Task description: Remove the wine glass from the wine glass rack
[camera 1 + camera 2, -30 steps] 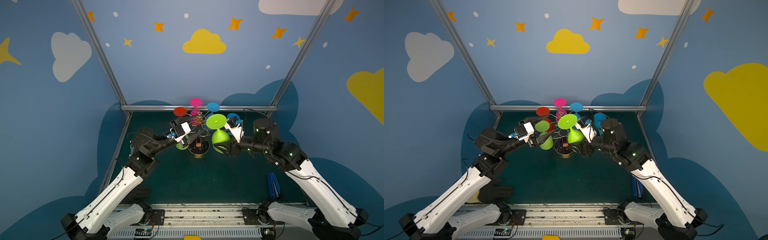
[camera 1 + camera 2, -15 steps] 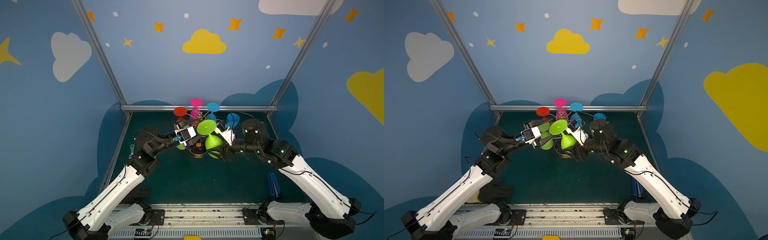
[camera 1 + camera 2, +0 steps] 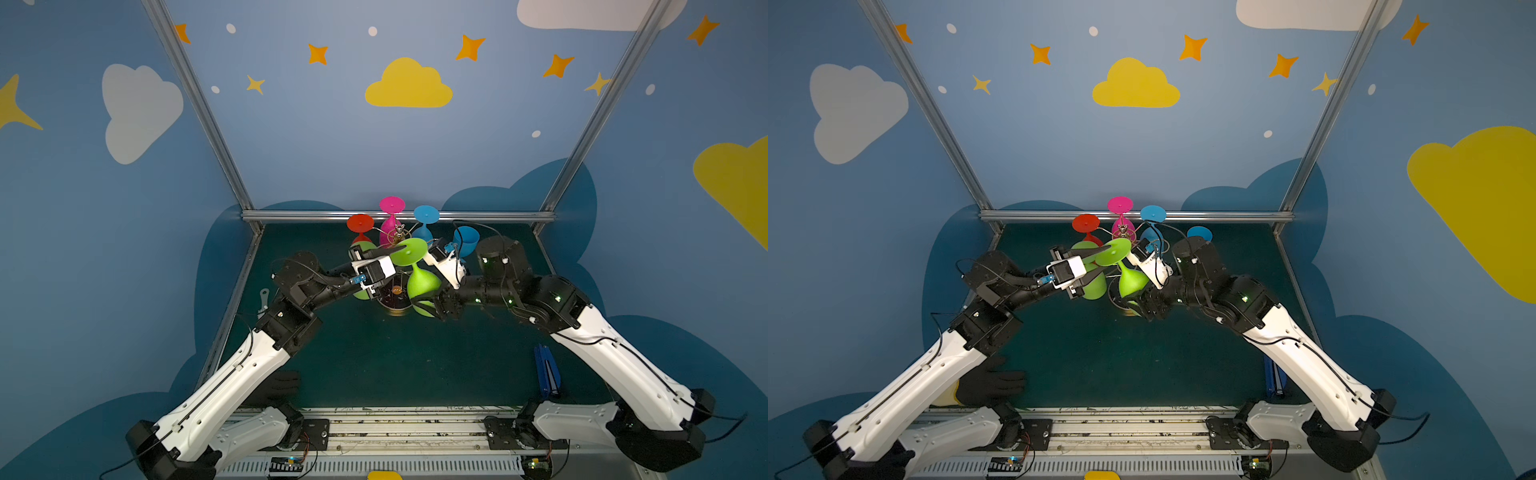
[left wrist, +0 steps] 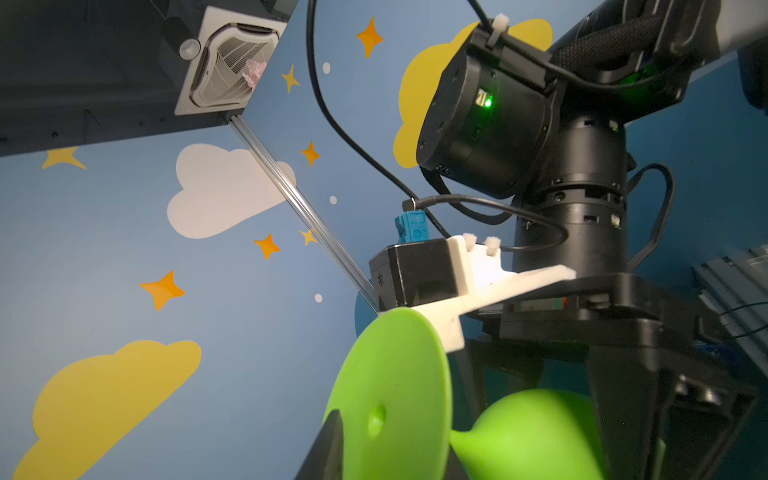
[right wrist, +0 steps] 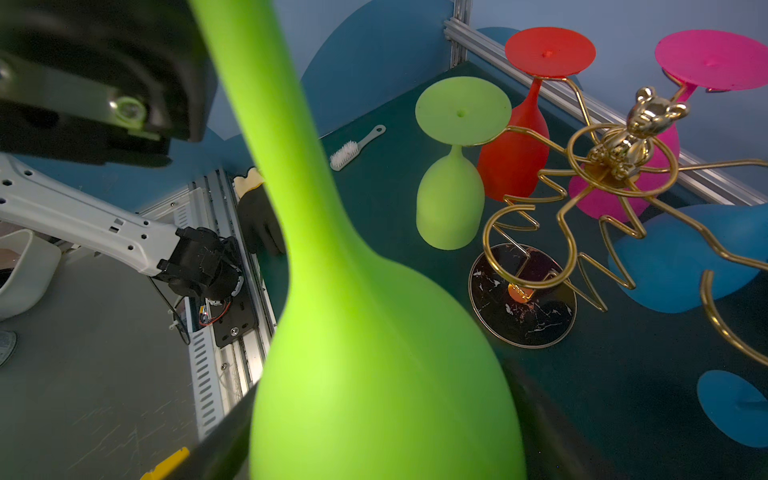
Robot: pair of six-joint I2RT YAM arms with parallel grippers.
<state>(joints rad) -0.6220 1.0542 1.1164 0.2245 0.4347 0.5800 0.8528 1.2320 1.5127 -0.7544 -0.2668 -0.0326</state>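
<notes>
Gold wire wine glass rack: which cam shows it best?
Right wrist view: the gold wire wine glass rack shows its bear top, loop arms, zigzag stem and dark disc base up close. In both top views it is small, mostly hidden by robot arms and coloured wine glasses. Left wrist view misses it.

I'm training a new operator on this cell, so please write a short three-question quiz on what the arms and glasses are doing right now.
1. Multiple choice: the right pincer grips the held green wine glass by its A) foot, B) stem, C) bowl.
2. True or false: a second green glass hangs on the wine glass rack.
3. Short answer: which part of the held glass sits in the left pincer?
Key: 1 C; 2 true; 3 the foot disc.
</notes>
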